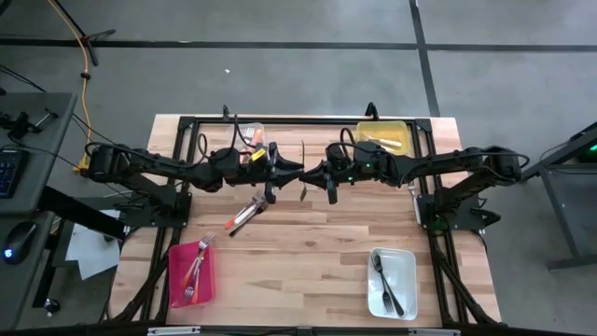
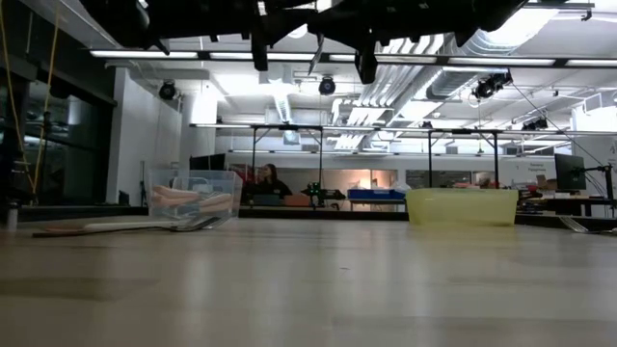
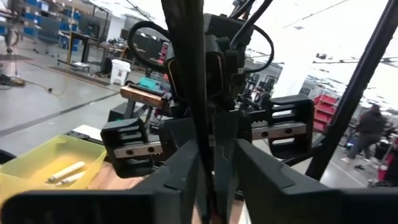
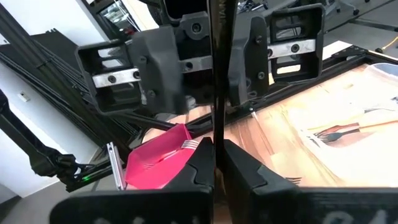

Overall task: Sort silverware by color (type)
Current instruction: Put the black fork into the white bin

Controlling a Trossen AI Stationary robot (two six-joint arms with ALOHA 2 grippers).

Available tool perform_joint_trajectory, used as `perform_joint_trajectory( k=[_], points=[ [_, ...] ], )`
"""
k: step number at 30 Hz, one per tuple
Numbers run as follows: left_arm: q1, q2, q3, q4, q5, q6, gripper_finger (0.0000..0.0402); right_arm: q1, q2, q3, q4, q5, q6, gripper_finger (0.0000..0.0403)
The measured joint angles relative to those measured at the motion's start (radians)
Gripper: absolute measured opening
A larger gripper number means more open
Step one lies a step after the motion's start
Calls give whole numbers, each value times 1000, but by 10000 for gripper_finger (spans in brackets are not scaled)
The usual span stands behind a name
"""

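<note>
A thin dark utensil [image 1: 303,171] hangs upright in the air above the middle of the light wooden table [image 1: 308,252], between the two grippers that meet there tip to tip. The right gripper [image 1: 315,172] pinches it: in the right wrist view its dark fingers [image 4: 239,163] are pressed together on the slim dark shaft [image 4: 217,87]. The left gripper [image 1: 291,171] faces it from the other side with its jaws parted a little around the same utensil [image 3: 198,93], whose shaft runs up between the left fingers [image 3: 180,168]; whether those fingers touch it cannot be told. On the table just below and to the left lies a small loose cluster of remaining silverware [image 1: 244,215] with orange, white and black handles. Near the front left corner sits a red rectangular plastic bin [image 1: 177,271] holding forks [image 1: 194,271], and near the front right a white rectangular bin [image 1: 403,280] holding dark forks [image 1: 387,280]. At the back, a clear bin [image 1: 256,132] with orange-handled pieces sits on the left and a yellow bin [image 1: 368,131] with pale-handled pieces on the right.
</note>
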Motion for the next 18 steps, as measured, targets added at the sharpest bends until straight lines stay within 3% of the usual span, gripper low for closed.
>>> perform_joint_trajectory(
  k=[9, 18],
  points=[
    [19, -129, 0, -166, 80, 22, 180, -10, -5, 0, -18, -31, -27, 1],
    [75, -453, 0, -591, 69, 59, 179, -49, -155, 0, -233, -60, -216, 1]
  ],
)
